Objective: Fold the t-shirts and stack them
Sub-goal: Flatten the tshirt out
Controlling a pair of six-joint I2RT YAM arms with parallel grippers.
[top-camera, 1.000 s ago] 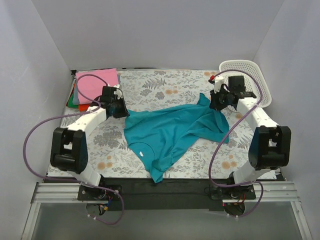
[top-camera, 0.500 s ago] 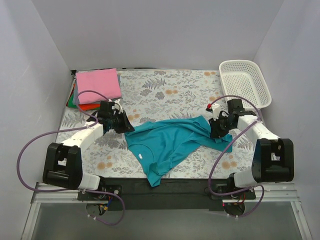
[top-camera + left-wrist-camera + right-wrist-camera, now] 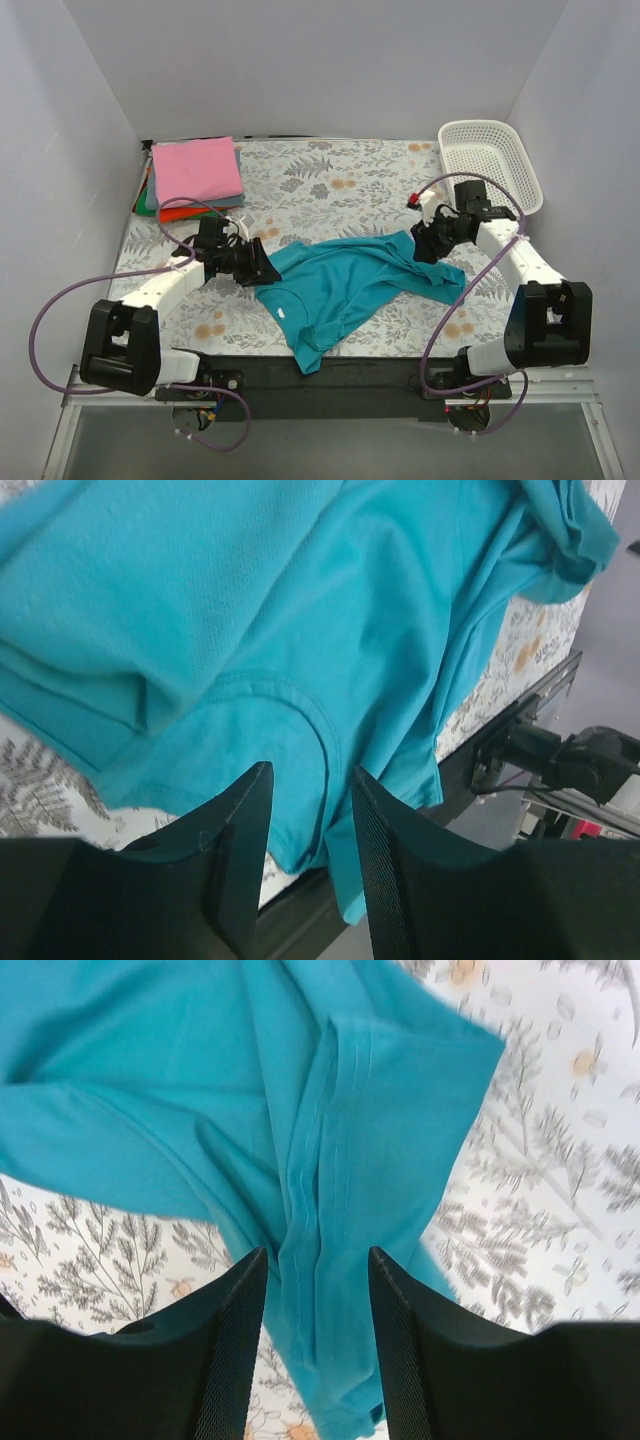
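The shirt (image 3: 340,285) lies bunched left of the basket (image 3: 490,160) (layers doubled). The left gripper (image 3: 310,780) and right gripper (image 3: 315,1260) hover at its ends, fingers spread, empty; a pinch here could catch two layers, skewing the fold.

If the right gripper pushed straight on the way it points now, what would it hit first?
Probably the teal t-shirt, its pleated fold lying between the open jaws of the right gripper.
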